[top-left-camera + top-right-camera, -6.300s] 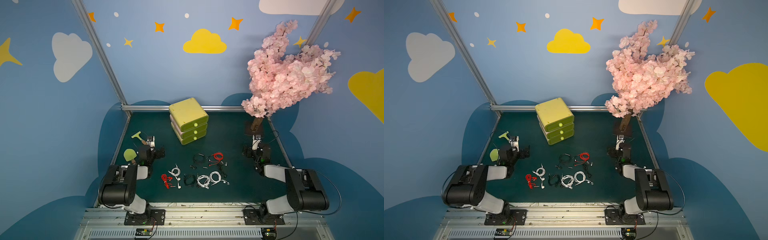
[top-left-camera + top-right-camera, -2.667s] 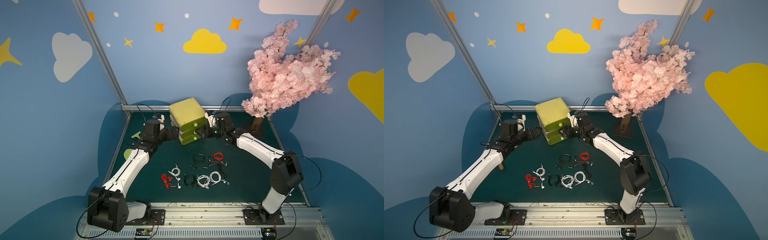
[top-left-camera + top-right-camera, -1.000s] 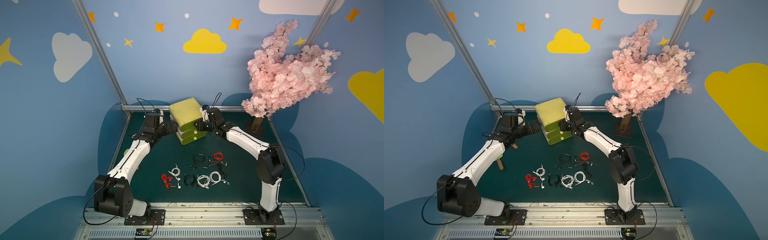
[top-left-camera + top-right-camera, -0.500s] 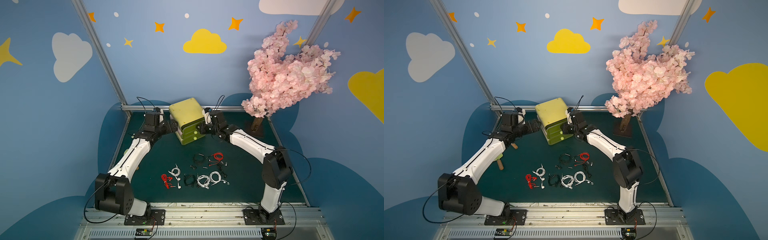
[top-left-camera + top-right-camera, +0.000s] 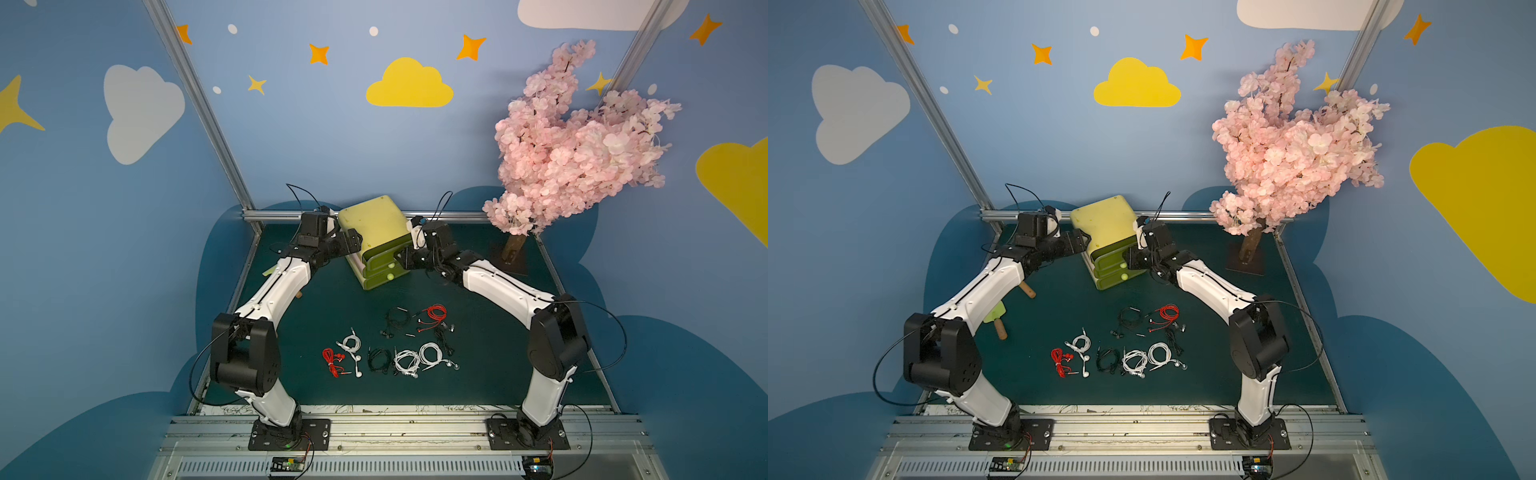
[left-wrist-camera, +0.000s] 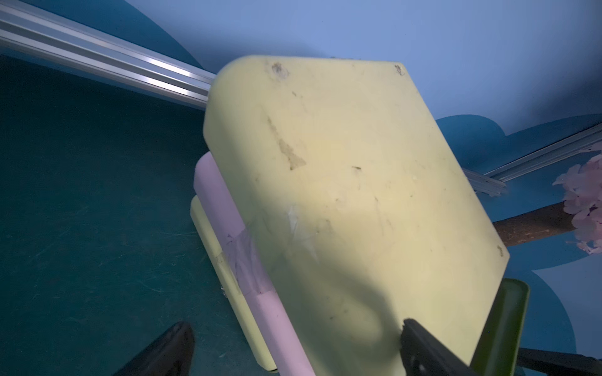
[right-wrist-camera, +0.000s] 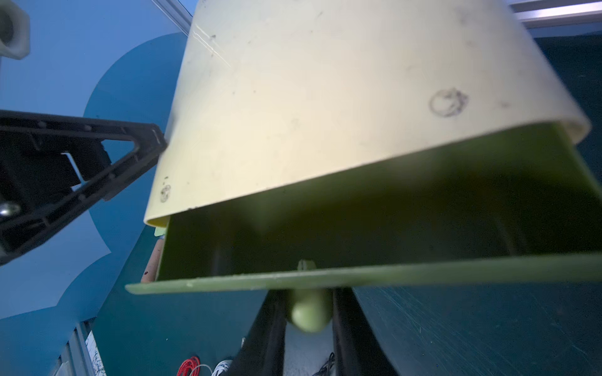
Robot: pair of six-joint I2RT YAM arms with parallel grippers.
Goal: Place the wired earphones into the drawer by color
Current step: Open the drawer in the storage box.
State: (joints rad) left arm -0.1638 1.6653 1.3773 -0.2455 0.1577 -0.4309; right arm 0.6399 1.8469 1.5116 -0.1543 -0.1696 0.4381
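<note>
On the dark green tabletop (image 5: 478,374) a yellow-green cabinet (image 5: 374,224) of three drawers is set near the back rail. Its top drawer (image 5: 384,252) stands partly out and nothing is seen in it.

The left tool (image 6: 294,324) is spread wide and grips nothing. One finger is laid against the cabinet's side, apparently to steady it. The right tool (image 7: 308,302) is clamped on the top drawer's round knob (image 7: 309,317).

The wired earphones (image 5: 431,354) are scattered in loose coils in front of the cabinet, well apart from both tools. Red, black and white ones are mixed, and some touch or overlap.

They are judged very light, limp and easily tangled, with small hard buds and plugs that may slip or dangle. A coil is best pinched across its bunched strands, and a neighbouring cord may be dragged along where coils overlap.

No brand, label or legible writing is made out; only scuffs and a scribbled ring are seen on the cabinet top.
</note>
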